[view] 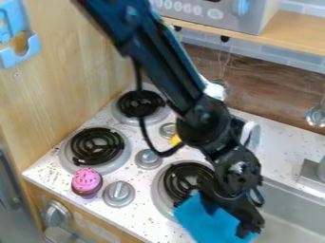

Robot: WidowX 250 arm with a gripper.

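Gripper (226,221) hides pt of blue cloth (194,218), btm cut off

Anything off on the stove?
Blue cloth overlaps the edge of the front-right burner, an odd spot for fabric. The toy cupcake also looks out of place, sitting right on the stovetop near the knobs. No visible spill.

Bright blue cloth (196,219), partly hidden, beside coil burner (179,179) and sink (287,205).
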